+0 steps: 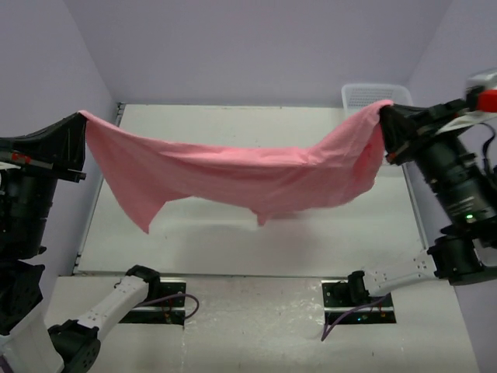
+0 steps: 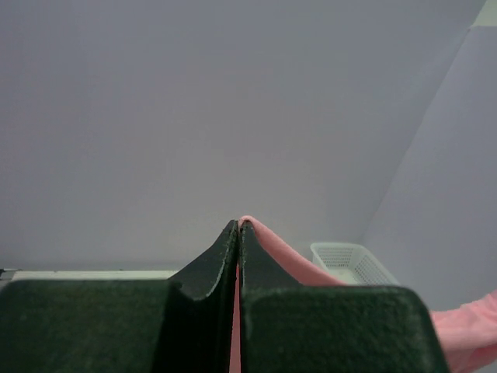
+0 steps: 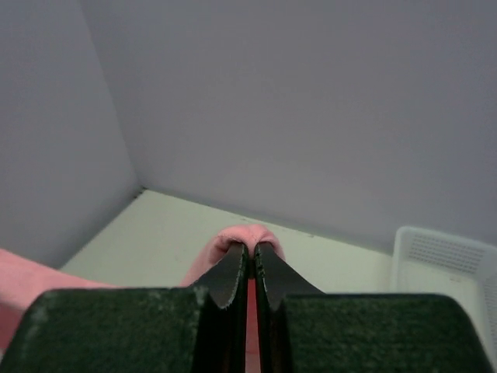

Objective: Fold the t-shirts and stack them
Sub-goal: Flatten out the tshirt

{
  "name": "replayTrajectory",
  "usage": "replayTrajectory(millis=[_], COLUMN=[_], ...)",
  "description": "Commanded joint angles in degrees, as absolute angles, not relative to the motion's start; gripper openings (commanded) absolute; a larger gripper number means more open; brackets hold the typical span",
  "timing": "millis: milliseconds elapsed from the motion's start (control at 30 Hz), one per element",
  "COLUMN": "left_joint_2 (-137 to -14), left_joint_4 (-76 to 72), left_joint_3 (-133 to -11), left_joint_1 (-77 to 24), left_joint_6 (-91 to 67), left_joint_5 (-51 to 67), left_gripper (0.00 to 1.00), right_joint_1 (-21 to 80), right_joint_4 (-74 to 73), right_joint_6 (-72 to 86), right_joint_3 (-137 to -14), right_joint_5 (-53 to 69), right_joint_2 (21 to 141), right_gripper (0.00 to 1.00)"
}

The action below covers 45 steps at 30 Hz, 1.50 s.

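Note:
A salmon-pink t-shirt hangs stretched in the air above the table, sagging in the middle. My left gripper is shut on its left end, high at the left. My right gripper is shut on its right end, high at the right. In the left wrist view the jaws pinch pink fabric that trails off to the right. In the right wrist view the jaws pinch a fold of pink fabric that bulges past the tips.
A white mesh basket stands at the table's far right corner, partly behind the shirt; it also shows in the left wrist view and the right wrist view. The white table lies below the shirt. Lilac walls enclose three sides.

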<state>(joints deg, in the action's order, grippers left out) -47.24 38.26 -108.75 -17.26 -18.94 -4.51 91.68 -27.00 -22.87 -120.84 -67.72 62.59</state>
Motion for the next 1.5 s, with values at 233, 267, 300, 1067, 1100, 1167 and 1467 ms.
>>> replayTrajectory(millis=[233,267,300,1067,1100,1167,1467], left_joint_2=[-50.1,-51.3,-52.2,-112.5,-113.9,-113.8,-85.2], left_joint_4=[33.7,32.6,30.8,13.3,13.9,14.6,10.4], left_joint_3=[-93.5,-91.7,-90.1,-127.4,-131.9,-133.1,-105.9], left_joint_1=[-15.2,-15.2,-15.2,-12.0,-12.0,-12.1,-15.2], left_joint_6=[-19.2,-19.2,-19.1,-0.3,1.7,1.2,-1.6], left_joint_5=[-2.3,-2.7,-3.3,-19.2,-19.1,-18.9,-22.0], left_gripper=[0.00,0.00,0.00,0.00,0.00,0.00,0.00], right_joint_1=[77.6,73.3,65.2,15.8,15.7,15.8,29.2], right_joint_4=[-23.4,-27.7,-29.1,-28.2,-28.7,-30.0,-33.5], right_joint_6=[-21.5,-17.7,-15.4,-8.3,-8.8,-8.2,-12.8], right_joint_3=[-114.4,-114.4,-111.6,-148.0,-148.4,-146.9,-136.0], right_joint_5=[-61.0,-55.8,-47.5,-8.3,-8.8,-9.0,-20.2], right_joint_2=[68.6,68.8,68.5,114.3,114.8,113.0,87.3], right_gripper=[0.00,0.00,0.00,0.00,0.00,0.00,0.00])
